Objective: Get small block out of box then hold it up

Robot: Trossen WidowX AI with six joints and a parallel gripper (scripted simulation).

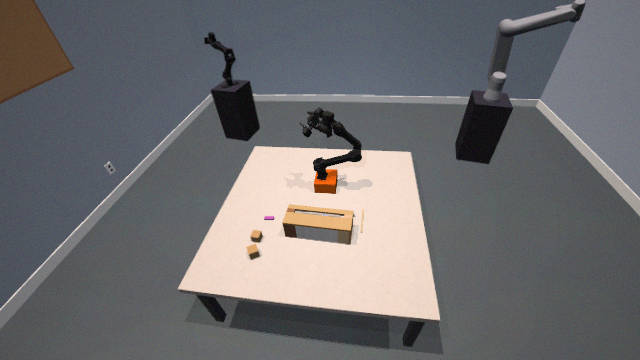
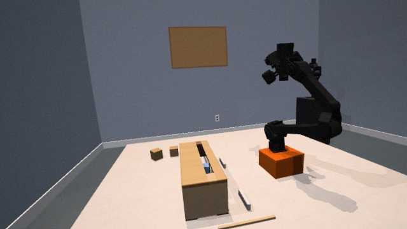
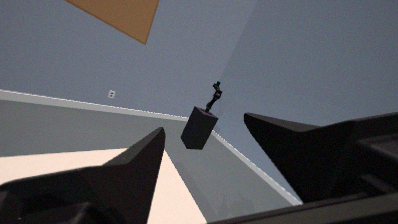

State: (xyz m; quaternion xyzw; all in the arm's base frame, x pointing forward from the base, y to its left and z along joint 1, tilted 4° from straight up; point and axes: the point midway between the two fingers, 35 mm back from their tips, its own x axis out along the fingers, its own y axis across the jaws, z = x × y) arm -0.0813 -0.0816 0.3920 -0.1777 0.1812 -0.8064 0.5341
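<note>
The tan box [image 1: 318, 224] [image 2: 203, 187] stands in the middle of the table [image 1: 350, 280] [image 2: 318, 203], with a long slot in its top. In the exterior view a small pale blue block [image 2: 207, 167] shows through the slot, inside the box, toward the near end. My gripper [image 1: 306, 126] [image 2: 269, 67] [image 3: 204, 124] is open and empty. It is raised high above the back of the table, well behind the box, and points out at the room. The arm stands on an orange base [image 1: 325, 182] [image 2: 281, 162].
Two brown cubes [image 1: 256, 235] [image 1: 253, 251] [image 2: 156, 154] [image 2: 173, 151] and a small pink piece [image 1: 269, 217] lie off one end of the box. A thin wooden stick [image 1: 362, 220] [image 2: 246, 222] lies off the other end. Two short grey bars [image 2: 222, 162] [image 2: 244, 199] lie beside the box.
</note>
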